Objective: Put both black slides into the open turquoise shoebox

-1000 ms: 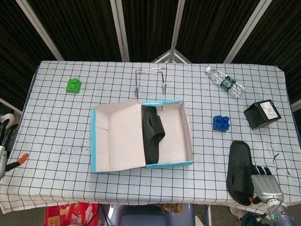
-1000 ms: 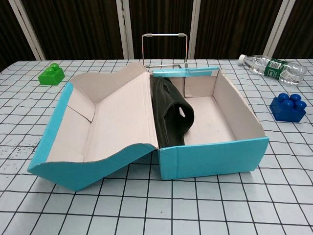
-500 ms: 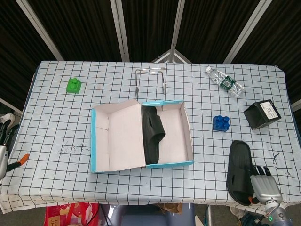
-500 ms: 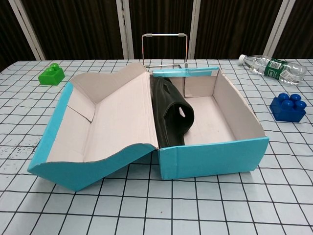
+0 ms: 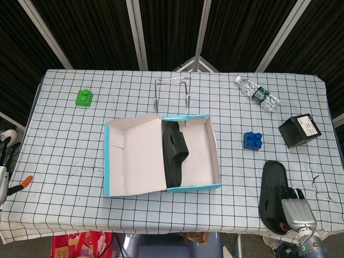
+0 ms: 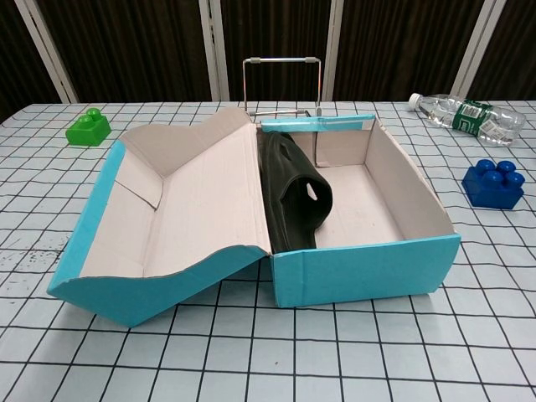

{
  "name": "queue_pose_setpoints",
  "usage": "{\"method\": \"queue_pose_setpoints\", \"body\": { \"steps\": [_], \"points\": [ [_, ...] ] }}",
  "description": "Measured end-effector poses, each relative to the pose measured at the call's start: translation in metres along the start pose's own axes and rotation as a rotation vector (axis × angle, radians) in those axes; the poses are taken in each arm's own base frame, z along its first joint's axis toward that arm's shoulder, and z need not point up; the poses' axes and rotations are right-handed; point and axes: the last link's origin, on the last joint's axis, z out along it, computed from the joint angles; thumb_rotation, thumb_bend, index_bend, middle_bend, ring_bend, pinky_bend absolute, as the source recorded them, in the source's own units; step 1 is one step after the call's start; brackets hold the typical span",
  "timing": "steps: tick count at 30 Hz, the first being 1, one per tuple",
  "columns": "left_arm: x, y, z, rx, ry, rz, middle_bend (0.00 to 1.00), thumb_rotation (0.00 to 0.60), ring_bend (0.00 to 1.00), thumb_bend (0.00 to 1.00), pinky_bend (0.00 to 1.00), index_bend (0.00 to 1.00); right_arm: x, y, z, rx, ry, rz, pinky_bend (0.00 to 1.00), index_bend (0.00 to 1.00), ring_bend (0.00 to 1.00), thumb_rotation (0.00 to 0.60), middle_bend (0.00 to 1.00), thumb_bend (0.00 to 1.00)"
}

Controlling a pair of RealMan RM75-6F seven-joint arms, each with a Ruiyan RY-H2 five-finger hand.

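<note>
The turquoise shoebox (image 5: 193,187) (image 6: 368,270) lies open mid-table, its lid (image 5: 134,156) (image 6: 180,205) folded out to the left. One black slide (image 5: 173,153) (image 6: 293,193) stands on its side along the box's left wall. The second black slide (image 5: 273,194) lies flat on the table at the front right, seen only in the head view. My right hand (image 5: 297,213) sits at that slide's near right edge with its fingers bent down onto it; whether they grip it is hidden. Only a sliver of my left hand (image 5: 4,183) shows at the left edge, its thumb sticking out, holding nothing.
A blue block (image 5: 252,140) (image 6: 494,184), a black box (image 5: 299,130) and a water bottle (image 5: 257,94) (image 6: 469,115) lie right of the shoebox. A wire stand (image 5: 172,91) (image 6: 282,84) is behind it. A green block (image 5: 84,98) (image 6: 89,127) sits far left.
My right hand has barely moved and its fingers, earlier stretched out over the slide's edge, have bent downward. The slide and box have not moved.
</note>
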Motion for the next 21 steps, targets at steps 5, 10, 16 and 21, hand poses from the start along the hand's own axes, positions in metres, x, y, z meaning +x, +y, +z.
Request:
{"method": "queue_pose_setpoints", "body": {
  "steps": [5, 10, 16, 21],
  "points": [
    [-0.0003, -0.0003, 0.0003, 0.005, 0.001, 0.002, 0.0, 0.6, 0.0, 0.24, 0.12, 0.13, -0.0017, -0.0017, 0.0031, 0.002, 0.003, -0.003, 0.0, 0.05, 0.0, 0.6, 0.04, 0.24],
    [-0.0006, 0.0004, -0.0002, 0.009, -0.003, 0.003, 0.0, 0.6, 0.0, 0.24, 0.12, 0.13, -0.0006, -0.0021, 0.0042, 0.002, 0.012, 0.001, 0.0, 0.06, 0.01, 0.6, 0.05, 0.23],
    [0.0, 0.0007, -0.0008, 0.009, -0.003, 0.004, 0.0, 0.6, 0.0, 0.24, 0.12, 0.13, -0.0021, -0.0013, 0.0045, 0.001, -0.011, -0.009, 0.0, 0.12, 0.03, 0.6, 0.08, 0.23],
    [0.0015, 0.0008, -0.0018, 0.011, -0.001, 0.003, 0.0, 0.6, 0.0, 0.24, 0.12, 0.13, -0.0027, -0.0031, 0.006, 0.01, -0.013, -0.008, 0.0, 0.19, 0.07, 0.6, 0.13, 0.24]
  ]
}}
